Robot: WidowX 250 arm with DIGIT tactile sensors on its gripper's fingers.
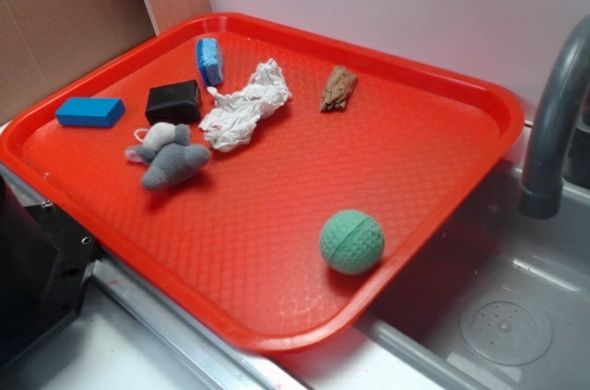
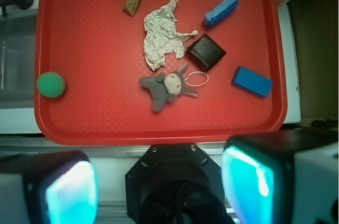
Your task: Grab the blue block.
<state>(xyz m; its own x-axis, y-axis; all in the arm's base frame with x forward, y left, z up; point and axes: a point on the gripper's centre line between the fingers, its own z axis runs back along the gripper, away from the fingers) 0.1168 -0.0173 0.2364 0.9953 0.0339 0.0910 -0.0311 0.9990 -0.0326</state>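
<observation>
One red tray (image 1: 442,206) holds seven loose things, one of each: a blue block (image 1: 89,112), a black block (image 1: 173,101), a paler blue sponge piece (image 1: 209,61), a crumpled white cloth (image 1: 244,104), a grey plush animal (image 1: 168,156), a brown scrap of wood (image 1: 338,88) and a green ball (image 1: 351,242). Taking the black block as the landmark, the blue block lies apart from it toward the tray's rim, at the corner nearest the cardboard wall (image 1: 55,12), touching nothing. The sponge piece lies just past the black block toward the back rim, the cloth right beside it, and the plush animal just in front of it. The wood scrap is beyond the cloth, and the ball sits far across the tray at the sink (image 1: 516,316) side. The blue block is a small, smooth, solid bright-blue brick, flat and elongated, lying on its broad face. The pincer (image 2: 159,187) hangs over the tray's near rim, its two fingers (image 2: 254,181) spread wide and grasping nothing.
</observation>
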